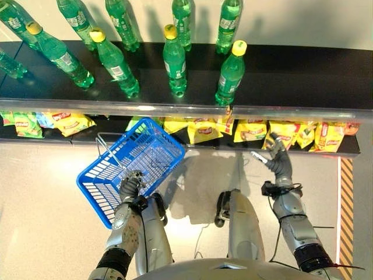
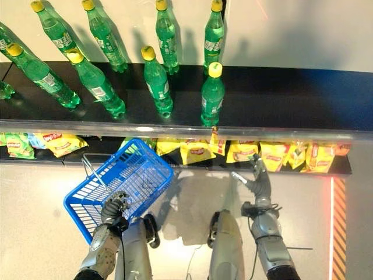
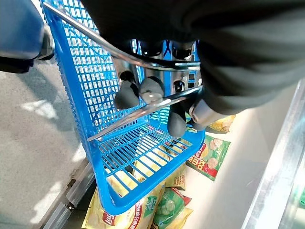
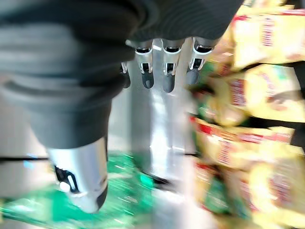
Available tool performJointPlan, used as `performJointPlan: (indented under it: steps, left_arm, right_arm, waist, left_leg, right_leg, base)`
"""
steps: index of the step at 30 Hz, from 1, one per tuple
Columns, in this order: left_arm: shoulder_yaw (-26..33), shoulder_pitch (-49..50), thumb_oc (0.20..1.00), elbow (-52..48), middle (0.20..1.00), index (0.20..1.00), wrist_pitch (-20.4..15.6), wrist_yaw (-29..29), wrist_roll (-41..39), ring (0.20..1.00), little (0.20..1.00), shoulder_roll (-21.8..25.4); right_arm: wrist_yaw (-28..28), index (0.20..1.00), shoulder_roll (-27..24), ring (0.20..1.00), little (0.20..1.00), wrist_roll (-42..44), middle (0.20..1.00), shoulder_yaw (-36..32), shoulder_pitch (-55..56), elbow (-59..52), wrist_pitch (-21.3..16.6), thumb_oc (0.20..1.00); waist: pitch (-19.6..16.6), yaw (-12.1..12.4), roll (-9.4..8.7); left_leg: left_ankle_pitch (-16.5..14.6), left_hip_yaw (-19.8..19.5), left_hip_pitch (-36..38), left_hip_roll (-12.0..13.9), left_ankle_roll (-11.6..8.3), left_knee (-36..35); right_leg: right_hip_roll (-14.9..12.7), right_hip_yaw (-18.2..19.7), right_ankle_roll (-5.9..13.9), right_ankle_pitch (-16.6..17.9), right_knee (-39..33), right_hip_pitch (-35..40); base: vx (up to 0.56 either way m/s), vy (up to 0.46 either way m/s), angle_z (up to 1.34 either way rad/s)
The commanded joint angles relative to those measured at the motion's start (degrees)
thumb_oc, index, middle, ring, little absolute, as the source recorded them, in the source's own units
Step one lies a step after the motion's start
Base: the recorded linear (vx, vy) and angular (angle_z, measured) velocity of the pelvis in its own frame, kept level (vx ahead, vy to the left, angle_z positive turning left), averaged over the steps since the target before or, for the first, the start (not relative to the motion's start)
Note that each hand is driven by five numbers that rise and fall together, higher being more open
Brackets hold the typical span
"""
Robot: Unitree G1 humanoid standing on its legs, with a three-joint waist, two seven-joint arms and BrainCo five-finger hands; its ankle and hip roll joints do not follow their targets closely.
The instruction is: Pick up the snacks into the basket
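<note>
Your left hand (image 1: pixel 130 185) grips the blue basket (image 1: pixel 131 169) by its wire handle; your right hand (image 1: pixel 278 158) reaches, fingers spread and empty, toward the snack bags (image 1: pixel 284 135).

The right hand (image 4: pixel 157 57) fills the upper half, its dark ribbed cover spreading from 9 to 12 o'clock. A row of silver fingers (image 4: pixel 167 71) with dark tips hangs straight and relaxed at 12 o'clock, holding nothing. The thumb (image 4: pixel 78 179) juts toward 7 o'clock, apart from them. Yellow snack bags (image 4: pixel 248 138) crowd the side from 1 to 5 o'clock, blurred. Green bottles (image 4: pixel 128 200), also blurred, lie at 6 to 8 o'clock.
</note>
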Motion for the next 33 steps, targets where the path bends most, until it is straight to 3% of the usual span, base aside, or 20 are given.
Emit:
performJointPlan:
  steps: [1, 5, 12, 33]
  left_arm:
    - [-1.44, 1.98, 0.200, -5.51, 0.200, 0.200, -3.77, -0.24, -1.70, 0.200, 0.200, -0.16]
    - [-1.80, 2.40, 0.200, -5.84, 0.200, 0.200, -3.80, -0.67, -2.14, 0.200, 0.200, 0.14]
    - [-1.98, 2.39, 0.200, -6.06, 0.200, 0.200, -3.27, -1.56, -2.04, 0.200, 0.200, 0.58]
    - [-3.17, 3.67, 0.200, -6.58, 0.200, 0.200, -1.64, -3.33, -2.83, 0.200, 0.200, 1.57]
  right_arm:
    - [-3.25, 1.000, -0.89, 1.000, 1.000, -0.75, 1.000, -3.15, -1.39, -7.53, -5.68, 1.000]
    - [-4.29, 1.000, -2.15, 1.000, 1.000, -2.74, 1.000, -2.98, -3.18, -6.81, -5.02, 1.000]
    - [-5.20, 1.000, -5.56, 1.000, 1.000, -9.53, 1.000, 0.67, -12.43, 0.37, 0.22, 1.000]
    - [-5.13, 1.000, -5.26, 1.000, 1.000, -5.71, 1.000, 6.08, -30.36, 16.89, 3.83, 1.000]
  waist:
    - [-0.57, -0.16, 0.72]
    - [-1.04, 0.16, 0.72]
    - [-2.38, 2.28, 0.43]
    - [-2.10, 5.51, 0.98]
  left_leg:
    - [-5.41, 3.45, 1.31, -2.92, 5.42, 4.59]
    - [-5.21, 3.14, 1.57, -3.07, 5.28, 4.01]
    - [-4.62, 2.76, 1.90, -3.15, 5.26, 2.70]
    - [-2.90, 2.66, 1.31, -4.05, 5.43, 0.74]
  right_leg:
    - [1.24, -2.47, 1.37, 1.34, -2.08, 2.62]
    - [1.36, -2.92, 1.41, 1.23, -2.61, 3.16]
    - [1.39, -4.12, 1.37, 1.32, -3.53, 3.78]
    - [0.78, -5.39, 1.65, 3.33, -5.41, 4.30]
  base:
    - [0.05, -0.028, -0.01]
    - [0.03, -0.023, 0.02]
    - [0.02, -0.026, 0.04]
    - [0.00, -0.006, 0.04]
